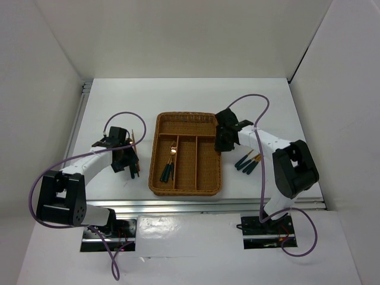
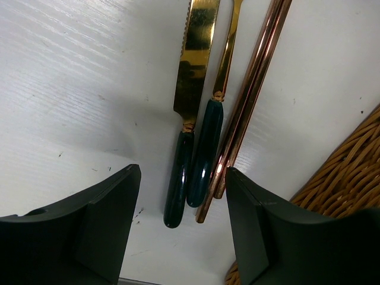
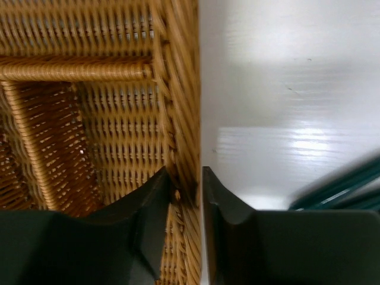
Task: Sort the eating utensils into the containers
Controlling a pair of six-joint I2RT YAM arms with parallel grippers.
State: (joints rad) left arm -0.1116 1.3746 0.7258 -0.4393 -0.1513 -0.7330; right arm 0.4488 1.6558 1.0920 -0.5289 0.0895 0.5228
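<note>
The wicker tray [image 1: 185, 191] lies mid-table, with a few green-handled utensils [image 1: 168, 167] in its left long slot. To its left my left gripper [image 1: 129, 159] hangs open over a gold knife [image 2: 193, 65], a second green-handled piece [image 2: 205, 151] and the reddish chopsticks [image 2: 249, 95]; their near ends lie between its fingers [image 2: 113, 208], untouched. My right gripper [image 1: 223, 142] straddles the tray's right wall [image 3: 178, 71], one finger [image 3: 155, 202] inside and one outside, pinched on the wicker. More green-handled utensils [image 1: 248, 161] lie on the table right of the tray.
White walls enclose the table on three sides. The tray's corner [image 2: 347, 172] sits just right of the left gripper's right finger. Blurred teal handles [image 3: 344, 184] show close to the right gripper's outer finger.
</note>
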